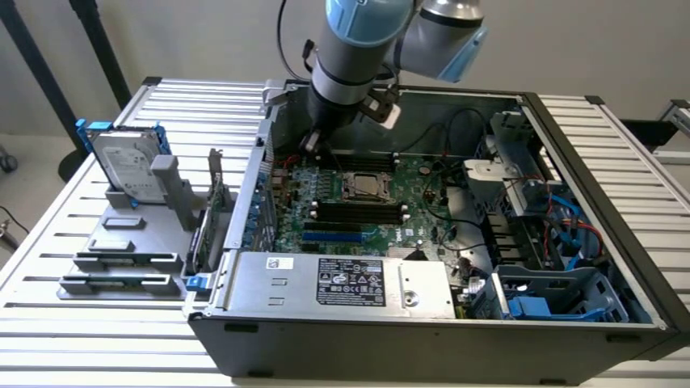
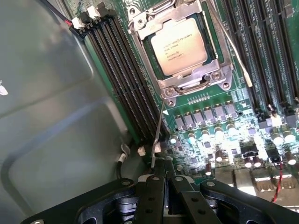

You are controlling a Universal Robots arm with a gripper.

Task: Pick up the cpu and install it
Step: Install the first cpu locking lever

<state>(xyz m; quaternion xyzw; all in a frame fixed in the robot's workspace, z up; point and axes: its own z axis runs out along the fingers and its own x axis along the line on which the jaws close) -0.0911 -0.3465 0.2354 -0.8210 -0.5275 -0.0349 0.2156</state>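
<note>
The cpu (image 2: 180, 46) lay flat in its socket on the green board (image 2: 210, 109), with a metal frame (image 2: 196, 83) around it. Black memory slots (image 2: 124, 79) ran alongside. The gripper (image 2: 160, 168) had its fingers pressed together, and a thin metal lever (image 2: 158, 135) met their tips.

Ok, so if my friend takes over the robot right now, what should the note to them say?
Gripper: shut, down inside the computer case. Its tips are at the end of a thin metal lever beside the socket. It does not grip the lever.
The cpu: lying flat in its socket on the green board, with nothing holding it.
Done: cpu is placed in the socket.
Left: the lever looks raised, so the socket seems not locked yet.
</note>
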